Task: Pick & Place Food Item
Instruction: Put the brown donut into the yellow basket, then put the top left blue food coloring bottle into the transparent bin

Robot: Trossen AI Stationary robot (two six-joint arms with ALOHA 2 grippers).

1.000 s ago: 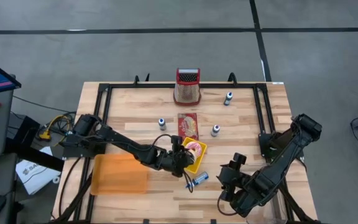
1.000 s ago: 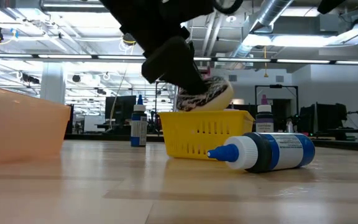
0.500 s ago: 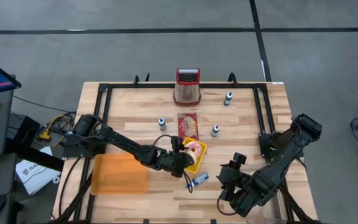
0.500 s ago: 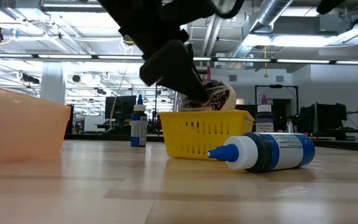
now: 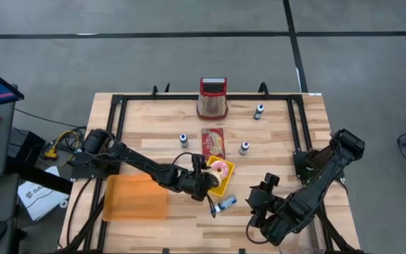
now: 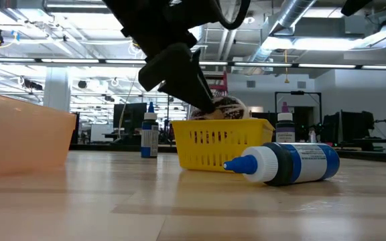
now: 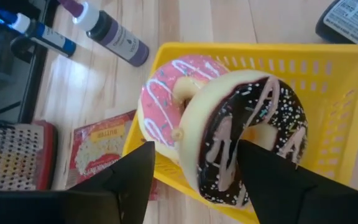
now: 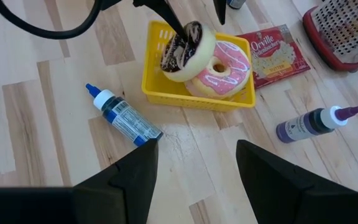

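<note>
The left gripper (image 5: pixel 207 182) hung over the near edge of the yellow basket (image 5: pixel 223 185), close to the middle of the table (image 5: pixel 280 130), with its two fingers (image 7: pixel 120 180) spread apart on either side of the chocolate donut (image 7: pixel 241 140) and clamping nothing. That donut, iced dark with pale drizzle and sprinkles, stood tilted on its edge inside the basket, leaning against a pink-iced donut (image 7: pixel 166 106) that lay flatter beside it. Just past the basket toward the far edge lay a popcorn packet (image 5: pixel 213 142), and beyond that, at the far edge, stood a red-handled grater (image 5: pixel 213 98). A blue-capped bottle (image 5: pixel 224 204) lay on its side just off the basket's near corner, and three small bottles stood upright around the packet. An orange tray (image 5: pixel 135 197) sat at the table's left near corner, under the left arm. The right gripper (image 5: pixel 261 200) waited toward the right near corner, well apart from the basket, its fingers (image 8: pixel 126 180) parted and empty.
</note>
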